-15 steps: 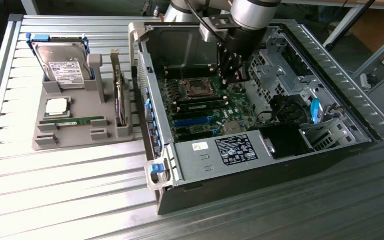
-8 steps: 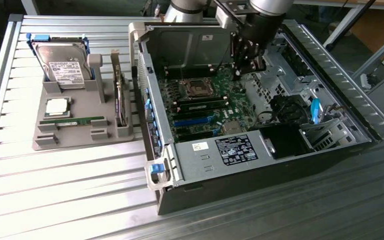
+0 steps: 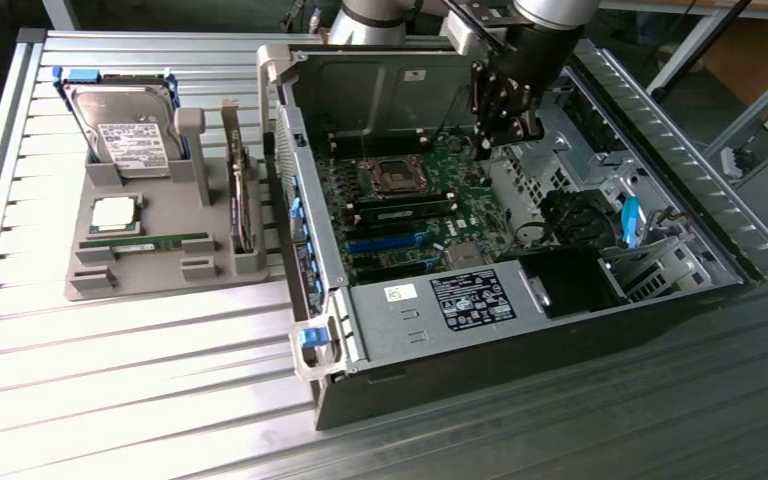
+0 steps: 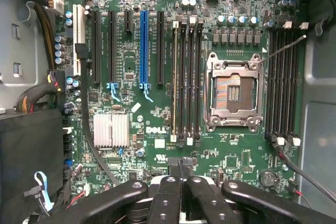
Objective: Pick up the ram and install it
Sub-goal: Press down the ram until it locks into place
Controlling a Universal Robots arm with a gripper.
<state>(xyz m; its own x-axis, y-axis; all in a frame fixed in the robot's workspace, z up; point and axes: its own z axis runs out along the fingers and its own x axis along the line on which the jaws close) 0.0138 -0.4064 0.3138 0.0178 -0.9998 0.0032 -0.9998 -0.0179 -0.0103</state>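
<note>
Gripper (image 4: 181, 182): we see its fingers together, holding nothing, above the motherboard (image 4: 157, 129).
Ram (image 3: 157, 243): we see it well apart, on the grey tray (image 3: 157, 280).

We see the black two-finger pincer (image 3: 507, 125) inside the open grey metal computer case (image 3: 704, 225), above the green motherboard (image 3: 418, 215). The empty square silver processor socket (image 4: 233, 93) lies below the pincer, with the row of long black memory slots (image 4: 187, 80) just beside it. Well apart from the pincer, toward the exterior view's left, the grey plastic parts tray (image 3: 157, 275) on the slatted metal table (image 3: 117, 390) holds a thin green ram stick (image 3: 144, 245).
</note>
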